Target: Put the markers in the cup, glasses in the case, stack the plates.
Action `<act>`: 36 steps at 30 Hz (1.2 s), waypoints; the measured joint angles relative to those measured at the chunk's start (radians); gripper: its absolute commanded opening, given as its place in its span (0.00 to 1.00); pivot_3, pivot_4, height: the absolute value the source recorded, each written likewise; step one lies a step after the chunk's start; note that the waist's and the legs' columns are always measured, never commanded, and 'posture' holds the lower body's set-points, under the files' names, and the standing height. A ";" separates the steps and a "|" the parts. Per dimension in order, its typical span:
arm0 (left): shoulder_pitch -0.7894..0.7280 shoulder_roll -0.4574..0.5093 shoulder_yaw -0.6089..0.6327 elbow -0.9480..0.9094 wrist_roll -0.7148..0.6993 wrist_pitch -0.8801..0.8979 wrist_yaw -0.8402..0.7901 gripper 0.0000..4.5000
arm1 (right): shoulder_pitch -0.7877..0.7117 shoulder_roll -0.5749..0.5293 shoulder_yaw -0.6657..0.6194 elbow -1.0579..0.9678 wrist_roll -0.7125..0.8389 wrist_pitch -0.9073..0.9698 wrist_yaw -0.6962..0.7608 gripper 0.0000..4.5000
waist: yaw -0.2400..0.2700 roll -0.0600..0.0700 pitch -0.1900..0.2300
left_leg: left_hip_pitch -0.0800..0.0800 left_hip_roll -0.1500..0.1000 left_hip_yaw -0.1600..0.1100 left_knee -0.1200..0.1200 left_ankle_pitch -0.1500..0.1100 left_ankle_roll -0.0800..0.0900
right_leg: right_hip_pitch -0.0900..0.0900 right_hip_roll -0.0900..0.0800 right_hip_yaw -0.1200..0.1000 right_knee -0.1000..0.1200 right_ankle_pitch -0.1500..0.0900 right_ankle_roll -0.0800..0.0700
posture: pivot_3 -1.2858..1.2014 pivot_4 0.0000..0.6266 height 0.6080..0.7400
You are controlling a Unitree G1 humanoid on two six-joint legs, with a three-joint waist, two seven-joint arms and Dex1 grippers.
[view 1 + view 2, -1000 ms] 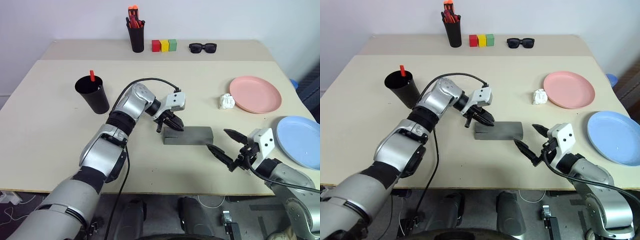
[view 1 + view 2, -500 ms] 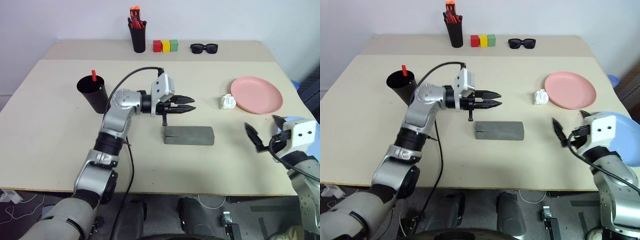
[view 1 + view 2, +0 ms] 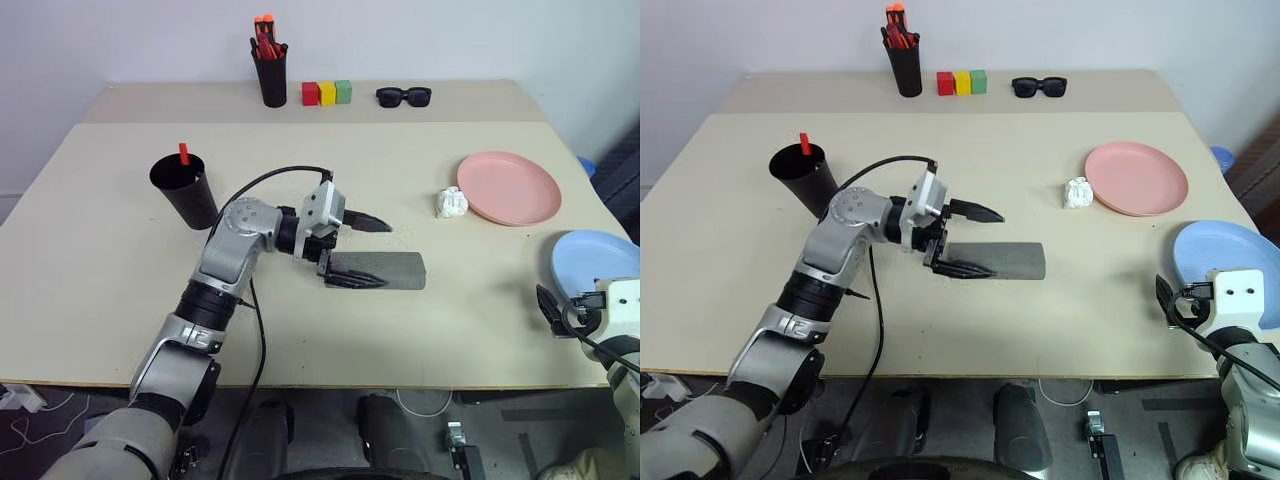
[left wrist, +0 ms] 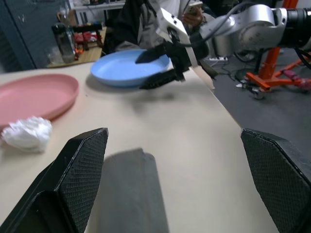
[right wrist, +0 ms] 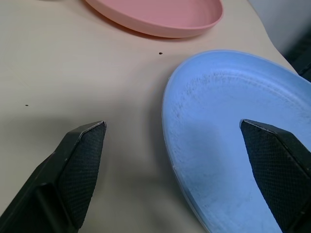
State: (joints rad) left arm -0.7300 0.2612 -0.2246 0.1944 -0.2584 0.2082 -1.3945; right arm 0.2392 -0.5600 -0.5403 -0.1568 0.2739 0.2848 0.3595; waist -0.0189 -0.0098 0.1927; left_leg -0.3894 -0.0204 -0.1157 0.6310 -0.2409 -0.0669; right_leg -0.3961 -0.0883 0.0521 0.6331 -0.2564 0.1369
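Grey felt oblong case point(image 3: 385, 269) lies shut.

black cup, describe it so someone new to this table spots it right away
On the tan table, look to the left side, just beyond the left arm's elbow. The black cup is wide and tapered with a red marker tip poking out, unlike the narrow pen holder at the back.
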 measured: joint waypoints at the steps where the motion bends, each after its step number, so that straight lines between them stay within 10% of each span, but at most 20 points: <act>1: 0.010 0.009 0.000 -0.011 -0.002 0.002 0.001 0.99 | 0.000 0.000 0.000 0.005 -0.002 0.000 0.000 1.00 | 0.001 0.000 0.000 | 0.000 0.000 0.000 0.000 0.000 0.000 | 0.000 0.000 0.000 0.000 0.000 0.000 | 0.52 0.24 1.00; 6: 0.036 0.036 -0.001 -0.064 -0.014 0.024 0.010 0.99 | -0.007 0.000 0.001 0.007 -0.006 0.004 -0.001 1.00 | 0.002 0.000 0.000 | 0.000 0.000 0.000 0.000 0.000 0.000 | 0.000 0.000 0.000 0.000 0.000 0.000 | 0.52 0.24 1.00; 9: 0.054 0.050 -0.001 -0.082 -0.017 0.033 0.018 1.00 | -0.019 0.000 0.003 0.020 -0.005 0.011 0.001 0.82 | 0.002 0.000 0.000 | 0.000 0.000 0.000 0.000 0.000 0.000 | 0.000 0.000 0.000 0.000 0.000 0.000 | 0.52 0.24 1.00; 16: 0.061 0.078 -0.001 -0.118 -0.034 0.062 0.040 1.00 | -0.056 -0.011 0.034 0.088 -0.017 0.039 0.023 0.04 | 0.002 0.000 0.000 | 0.000 0.000 0.000 0.000 0.000 0.000 | 0.000 0.000 0.000 0.000 0.000 0.000 | 0.52 0.24 1.00; 36: 0.149 0.111 0.006 -0.186 -0.031 0.095 0.235 1.00 | -0.590 -0.087 0.254 0.409 -0.181 -0.258 0.050 0.02 | -0.018 0.001 0.000 | -0.001 0.000 0.000 0.000 0.000 0.000 | 0.000 0.000 0.000 -0.001 0.000 0.000 | 0.52 0.24 1.00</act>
State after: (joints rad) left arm -0.5807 0.3719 -0.2186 0.0087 -0.2893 0.3029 -1.1591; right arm -0.3508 -0.6469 -0.2859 0.2517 0.0933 0.0271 0.4097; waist -0.0365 -0.0088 0.1930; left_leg -0.3900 -0.0204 -0.1158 0.6306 -0.2408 -0.0669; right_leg -0.3962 -0.0884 0.0520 0.6318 -0.2563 0.1369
